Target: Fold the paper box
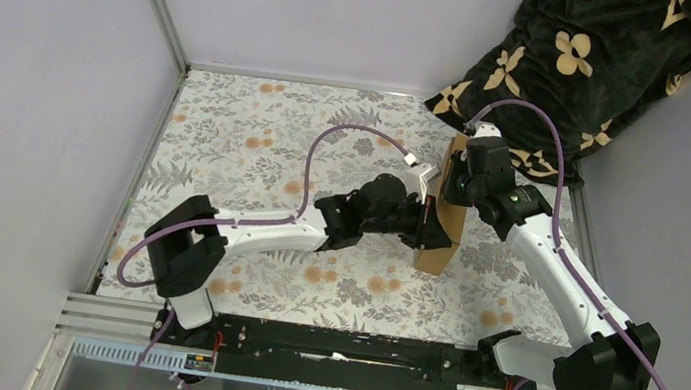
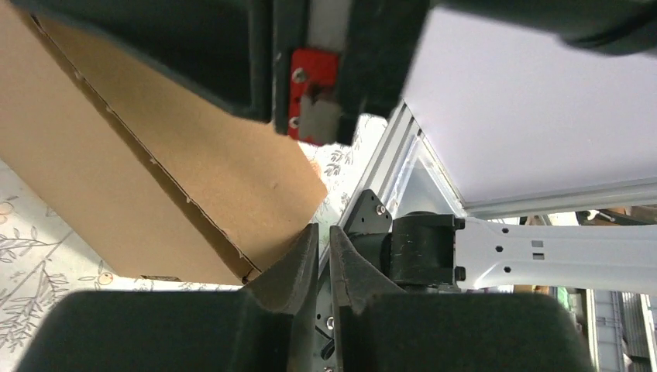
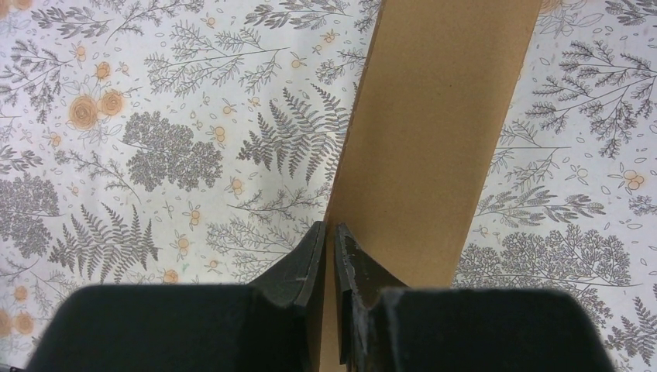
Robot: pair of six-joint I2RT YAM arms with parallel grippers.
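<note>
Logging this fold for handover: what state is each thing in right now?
paper box: stood up on edge on the table, not lying flat.
right gripper: shut on the edge of a box panel.
left gripper: shut, beside the box; whether it pinches cardboard is unclear.
flowered blanket: crumpled in the far right corner.

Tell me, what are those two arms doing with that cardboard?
Two robot arms are folding a paper box, now propped up on edge on the flowery table. The right gripper pinches a cardboard panel between its fingers. The left gripper, fingers nearly together, sits at the box's other side; whether it grips is unclear.
</note>
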